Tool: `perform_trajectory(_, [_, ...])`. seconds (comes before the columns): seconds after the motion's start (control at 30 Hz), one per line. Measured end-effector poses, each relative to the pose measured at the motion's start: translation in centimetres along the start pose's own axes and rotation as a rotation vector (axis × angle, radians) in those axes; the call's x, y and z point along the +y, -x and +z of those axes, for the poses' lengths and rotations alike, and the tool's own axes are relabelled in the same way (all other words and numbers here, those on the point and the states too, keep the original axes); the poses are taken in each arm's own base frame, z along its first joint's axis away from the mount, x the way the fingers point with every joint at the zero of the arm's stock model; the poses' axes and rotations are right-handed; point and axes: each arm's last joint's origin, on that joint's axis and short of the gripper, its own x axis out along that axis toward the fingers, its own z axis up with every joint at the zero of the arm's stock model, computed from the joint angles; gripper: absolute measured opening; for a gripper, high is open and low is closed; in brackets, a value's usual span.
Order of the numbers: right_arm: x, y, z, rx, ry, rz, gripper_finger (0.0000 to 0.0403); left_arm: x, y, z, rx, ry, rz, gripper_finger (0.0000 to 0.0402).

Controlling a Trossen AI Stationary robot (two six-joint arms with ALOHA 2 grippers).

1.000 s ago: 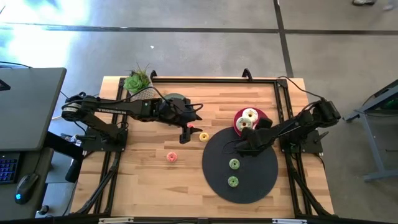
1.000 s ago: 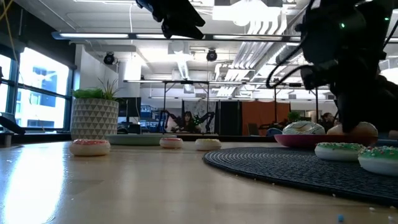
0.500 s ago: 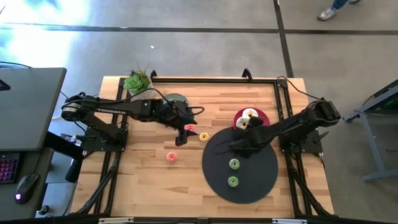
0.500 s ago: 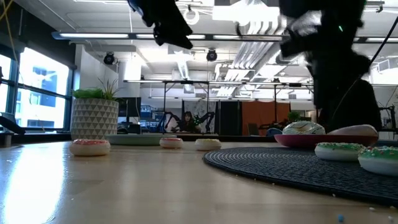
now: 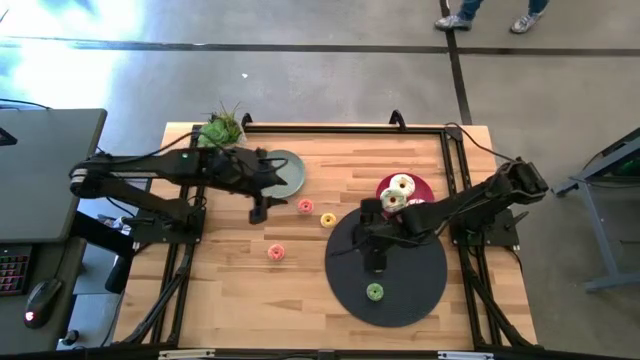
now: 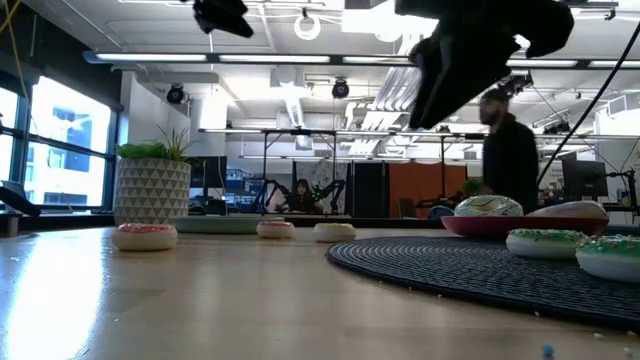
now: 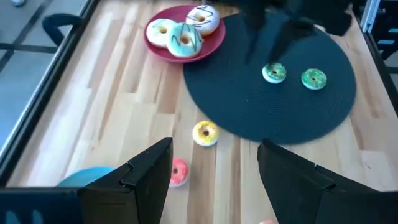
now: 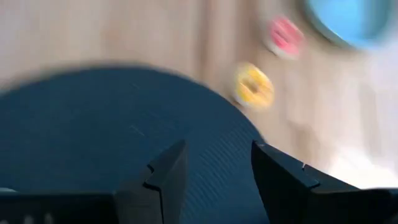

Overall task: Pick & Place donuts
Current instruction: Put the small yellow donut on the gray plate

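wooden bench (image 5: 300, 290) on a grey floor, dark round mat (image 5: 420, 290) at its right half, office room behind in the low view.

left end effector (image 5: 258, 210) stretched in from the left high up, just beside the green plate (image 5: 288, 172), fingers (image 7: 149, 171) spread wide, holding nothing. right end effector (image 5: 372, 262) reaching in from the right over the mat, fingers (image 8: 165, 174) apart, nothing between them, directly above the spot of one green donut (image 7: 274, 73).

open wood along the bench's near edge and left half; mat's near part bare except for the second green donut (image 5: 375, 292).

small ring donuts with icing: red donut (image 5: 305, 206) and yellow donut (image 5: 328, 219) close together on bare wood between the green plate and the mat, salmon donut (image 5: 276, 252) apart from them nearer the bench's front. pink plate (image 5: 420, 185) touching the mat's far edge, carrying a white donut (image 5: 403, 184) and a white-green donut (image 5: 392, 200) side by side. potted plant (image 5: 222, 128) at the far left corner. person's feet (image 5: 490, 20) on the floor beyond the bench.
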Motion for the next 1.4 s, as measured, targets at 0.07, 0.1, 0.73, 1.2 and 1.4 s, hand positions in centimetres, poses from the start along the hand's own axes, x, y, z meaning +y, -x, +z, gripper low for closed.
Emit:
perform_trajectory(0.07, [0.0,-0.9,0.1,-0.078,0.022,0.108,0.0168,0.1,0.8,-0.4,0.022,0.001,0.003,0.0227])
perform_trajectory(0.1, [0.0,-1.5,0.1,-0.12,0.033,0.151,0.0168,0.1,1.0,-0.6,0.035,0.001,0.004,0.0227])
perform_trajectory(0.73, [-6.4,-8.1,-2.7,-0.57,-0.103,0.173,0.0228,0.1,0.7,-1.0,0.085,0.05,0.01,0.0227])
perform_trajectory(1.2, [-7.6,-14.8,-3.7,-0.348,-0.18,0.181,0.0234,0.1,0.6,-1.0,0.087,0.05,0.01,0.0227])
perform_trajectory(1.4, [-7.6,-15.4,-4.0,-0.321,-0.184,0.181,0.0234,0.1,0.6,-1.0,0.09,0.049,0.01,0.0227])
